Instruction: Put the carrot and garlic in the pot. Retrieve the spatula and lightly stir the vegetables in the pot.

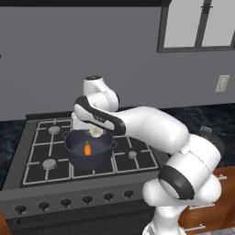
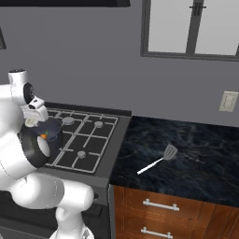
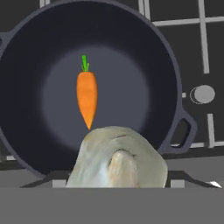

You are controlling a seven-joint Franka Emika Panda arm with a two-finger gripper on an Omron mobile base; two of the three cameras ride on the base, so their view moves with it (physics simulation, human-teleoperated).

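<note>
Garlic (image 3: 117,162) sits gripped in the gripper (image 1: 95,132) above the pot (image 1: 88,149), poised to drop beside the carrot (image 3: 86,98) lying inside.

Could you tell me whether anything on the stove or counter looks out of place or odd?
Nothing stands out. The pot sits upright on the stove with the carrot lying inside. The garlic is in the end effector above the pot. The spatula lies flat on the counter.
</note>
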